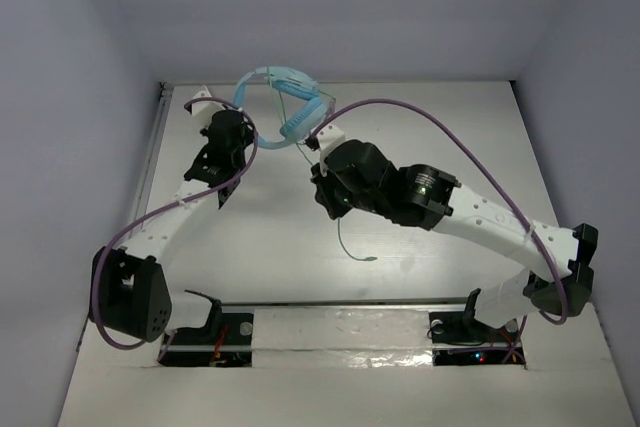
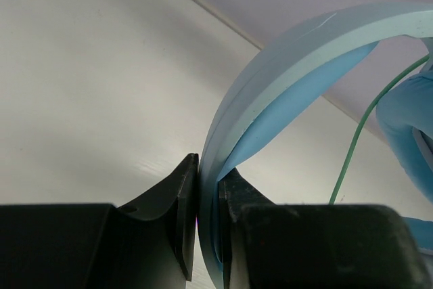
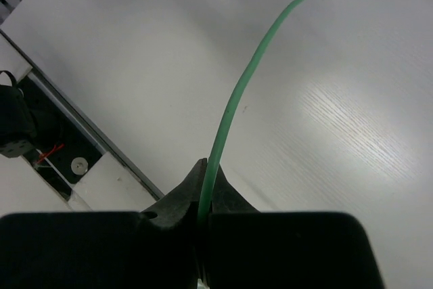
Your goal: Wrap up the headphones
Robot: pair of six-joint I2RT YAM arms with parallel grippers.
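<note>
**Both grippers hold the headphones over a white table**

The table is a plain white board with a faint wood grain. It is closed in by pale lavender-grey walls at 9, 12 and 3 o'clock. A metal rail runs along its 9 o'clock edge. At 6 o'clock the arm bases sit in dark slots with red wiring showing. Purple cables loop above the surface from each arm.

The headphones are at about 12 o'clock from the table's middle, close to the far wall and raised between the two arms. The left gripper is nearly shut, and its jaws pinch the edge of the light blue headband. The band arches up and away from it toward 1 o'clock in the left wrist view. One earcup hangs at 3 o'clock there.

The right gripper is fully closed on the thin green cable. The cable leaves the fingertips and curves toward 1 o'clock in the right wrist view. From above, its loose tail drops toward 6 o'clock from that gripper and ends in the plug. The plug appears to hang above the table, though this cannot be told for certain.
</note>
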